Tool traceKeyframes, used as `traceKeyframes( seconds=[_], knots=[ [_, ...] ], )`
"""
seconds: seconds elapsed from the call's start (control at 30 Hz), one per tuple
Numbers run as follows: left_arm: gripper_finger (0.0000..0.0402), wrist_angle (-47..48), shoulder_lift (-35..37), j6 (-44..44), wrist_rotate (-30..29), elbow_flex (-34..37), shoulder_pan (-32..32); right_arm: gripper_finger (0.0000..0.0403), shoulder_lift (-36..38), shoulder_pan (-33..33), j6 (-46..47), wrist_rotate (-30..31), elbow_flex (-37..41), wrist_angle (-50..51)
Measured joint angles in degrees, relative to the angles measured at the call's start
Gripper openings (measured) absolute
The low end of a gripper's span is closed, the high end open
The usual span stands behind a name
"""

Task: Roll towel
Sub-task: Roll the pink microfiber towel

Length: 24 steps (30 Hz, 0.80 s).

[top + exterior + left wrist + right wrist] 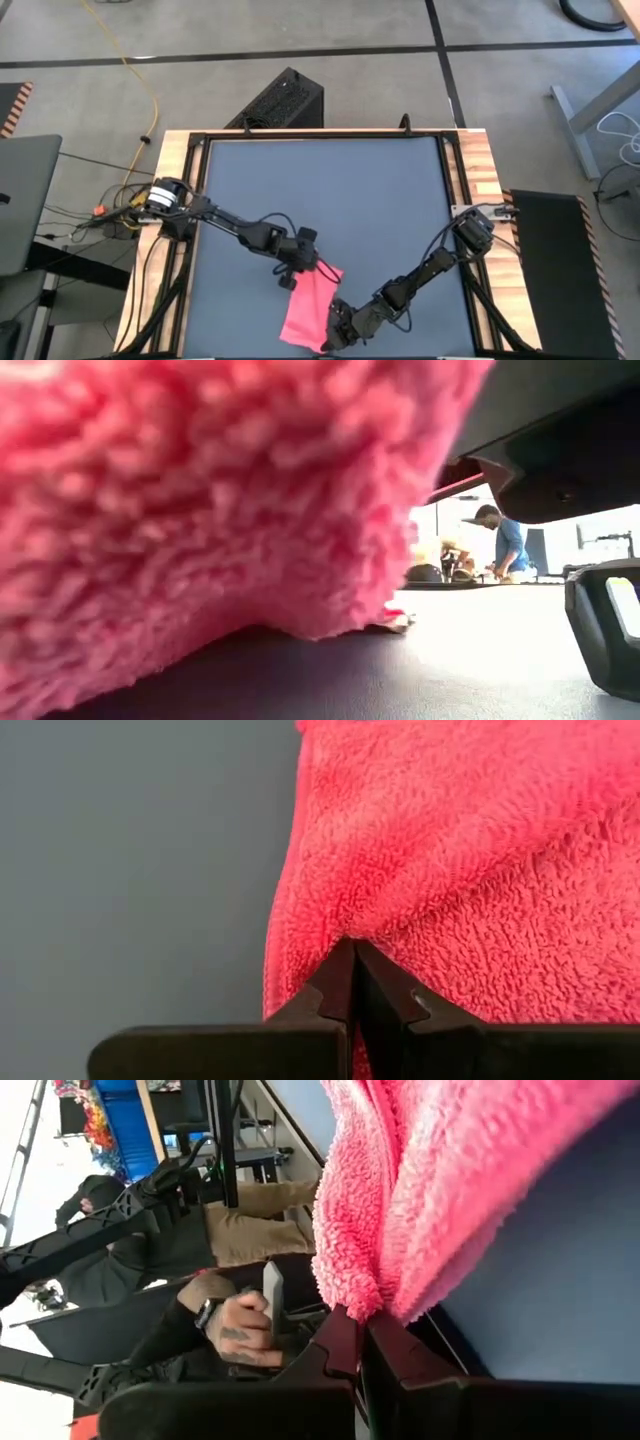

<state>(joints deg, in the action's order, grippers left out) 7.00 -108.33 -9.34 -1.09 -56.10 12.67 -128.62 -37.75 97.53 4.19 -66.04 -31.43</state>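
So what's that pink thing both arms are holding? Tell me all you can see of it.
It is a towel: a small, plain, bright pink cloth with a fuzzy, looped pile. It lies as a long strip near the front edge of the dark grey tabletop, its surface creased. The left gripper is shut on its far end, bunching the fabric there. The right gripper is shut on a folded edge at its near end, which is raised off the tabletop.

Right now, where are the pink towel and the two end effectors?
towel (pixel 305 312), high view, middle of the cloth.
left end effector (pixel 353 955), left wrist view, shut fingertips pinching towel.
right end effector (pixel 357 1320), right wrist view, fingertips on towel edge.
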Motion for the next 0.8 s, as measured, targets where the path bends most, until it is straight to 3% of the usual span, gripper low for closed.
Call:
traceKeyframes(
  seconds=[0.33, 0.43, 0.67, 0.8],
  knots=[
    [0.0, 8.4, 2.6, 4.6, -2.0, 0.4, -0.1, 0.0019, 2.2, 3.1, -5.6, -1.4, 0.0, 9.1],
    [0.0, 11.1, 5.3, 6.4, -5.1, 1.7, 0.0, 0.0019, 2.9, 6.0, -9.7, -1.6, 0.0, 12.7],
    [0.0, 5.8, 15.2, 13.7, -6.3, 14.1, -0.1, 0.0019, 5.4, 12.5, -19.7, -2.4, 0.0, 23.9],
    [0.0, -0.7, 20.9, 18.6, -7.0, 22.0, -0.1, 0.0019, 5.4, 13.7, -20.9, -5.0, 0.0, 24.5]
  ],
)
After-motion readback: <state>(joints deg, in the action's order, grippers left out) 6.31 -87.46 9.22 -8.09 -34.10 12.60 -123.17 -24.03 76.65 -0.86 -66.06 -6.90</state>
